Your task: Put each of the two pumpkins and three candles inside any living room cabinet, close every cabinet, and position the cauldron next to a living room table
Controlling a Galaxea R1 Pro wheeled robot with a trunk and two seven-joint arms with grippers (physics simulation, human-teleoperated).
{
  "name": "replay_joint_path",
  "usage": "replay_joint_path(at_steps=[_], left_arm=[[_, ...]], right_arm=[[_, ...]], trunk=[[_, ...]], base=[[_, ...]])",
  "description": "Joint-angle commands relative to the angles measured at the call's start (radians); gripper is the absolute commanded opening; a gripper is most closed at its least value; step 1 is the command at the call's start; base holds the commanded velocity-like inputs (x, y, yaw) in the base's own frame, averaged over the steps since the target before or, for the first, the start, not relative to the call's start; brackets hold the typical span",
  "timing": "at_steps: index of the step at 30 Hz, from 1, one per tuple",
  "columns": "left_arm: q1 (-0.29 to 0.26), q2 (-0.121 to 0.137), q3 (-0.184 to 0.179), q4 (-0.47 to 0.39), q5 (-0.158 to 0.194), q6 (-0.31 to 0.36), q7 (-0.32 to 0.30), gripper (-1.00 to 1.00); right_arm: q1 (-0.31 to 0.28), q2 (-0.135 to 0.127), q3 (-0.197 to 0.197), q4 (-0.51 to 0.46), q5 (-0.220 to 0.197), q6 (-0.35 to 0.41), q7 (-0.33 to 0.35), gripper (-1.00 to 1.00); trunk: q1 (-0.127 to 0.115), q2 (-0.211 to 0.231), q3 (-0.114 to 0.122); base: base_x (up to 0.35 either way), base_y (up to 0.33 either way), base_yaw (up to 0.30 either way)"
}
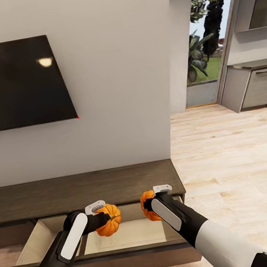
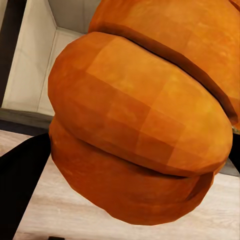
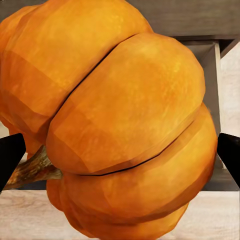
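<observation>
Pincer on each arm is pinching a pumpkin, both hanging over the open cabinet drawer.

Left pincer (image 1: 105, 217) is clamped on the left pumpkin (image 1: 108, 220), right pincer (image 1: 156, 199) on the right pumpkin (image 1: 149, 206); up close you get the left one (image 2: 145, 125) and the right one (image 3: 120, 120) with its stem poking sideways. The cabinet (image 1: 82, 190) is the long dark unit under the TV (image 1: 15, 84), and its drawer (image 1: 125, 235) is pulled out toward the robot, tan inside. So the target is straight down from both loads: left pumpkin sits near the divider between the two compartments, right one near the drawer's right back corner. Nothing looks to be in the way below, I'd say, just watch the divider and the drawer walls when letting go. No candles or cauldron around here.
</observation>
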Motion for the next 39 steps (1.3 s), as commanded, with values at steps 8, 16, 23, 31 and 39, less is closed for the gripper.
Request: replay_joint_path(at_steps=[8, 16, 23, 31, 39], left_arm=[[-0.001, 0.002, -0.003, 0.000, 0.009, -0.014, 0.010, -1.00], [-0.001, 0.002, -0.003, 0.000, 0.009, -0.056, 0.008, -1.00], [-0.001, 0.003, -0.004, 0.001, 0.009, -0.067, 0.000, -1.00], [-0.001, 0.003, -0.004, 0.001, 0.011, -0.067, -0.003, -1.00], [-0.001, 0.003, -0.004, 0.001, 0.011, -0.067, -0.004, -1.00]], right_arm=[[-0.001, 0.000, 0.003, -0.002, -0.005, -0.009, -0.006, -1.00], [-0.001, 0.000, 0.004, -0.002, -0.004, -0.027, -0.006, -1.00], [-0.001, 0.000, 0.004, -0.004, -0.004, -0.031, -0.006, -1.00], [-0.001, 0.000, 0.004, -0.004, -0.004, -0.034, -0.006, -1.00], [-0.001, 0.000, 0.004, -0.005, -0.004, -0.035, -0.006, -1.00]], trunk=[[0.031, -0.057, -0.026], [0.061, -0.113, -0.051], [0.088, -0.162, -0.073], [0.119, -0.218, -0.098], [0.150, -0.274, -0.123]], base=[[0.000, 0.000, 0.000], [0.000, 0.000, 0.000], [0.000, 0.000, 0.000], [0.000, 0.000, 0.000], [0.000, 0.000, 0.000]])
